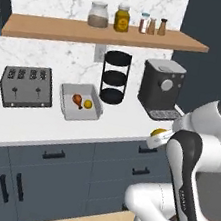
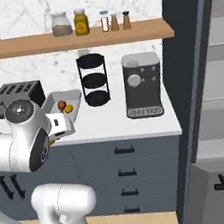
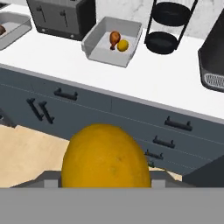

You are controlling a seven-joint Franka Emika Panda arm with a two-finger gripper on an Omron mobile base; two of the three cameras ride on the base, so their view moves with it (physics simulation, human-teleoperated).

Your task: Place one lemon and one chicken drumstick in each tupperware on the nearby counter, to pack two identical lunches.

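My gripper (image 3: 107, 183) is shut on a lemon (image 3: 106, 158), which looms large and yellow-orange at the bottom of the hand view. From the left base view the same lemon (image 1: 157, 132) peeks out at the gripper (image 1: 162, 137), in front of the counter (image 1: 38, 129) edge. One tupperware (image 1: 81, 117) beside the toaster holds a chicken drumstick (image 1: 77, 99) and a second lemon (image 1: 87, 104); that tupperware (image 3: 107, 59) lies ahead of the hand with drumstick (image 3: 114, 38) and lemon (image 3: 123, 45). Another tupperware (image 3: 17, 19) at far left holds a reddish drumstick (image 3: 1, 29).
A toaster (image 1: 27, 85), a black tiered stand (image 1: 115, 77) and a coffee machine (image 1: 161, 88) stand along the wall. A wooden shelf (image 1: 104, 33) with jars hangs above. Drawers with black handles (image 3: 66, 94) face the hand. A dark tall cabinet (image 2: 202, 96) flanks the right.
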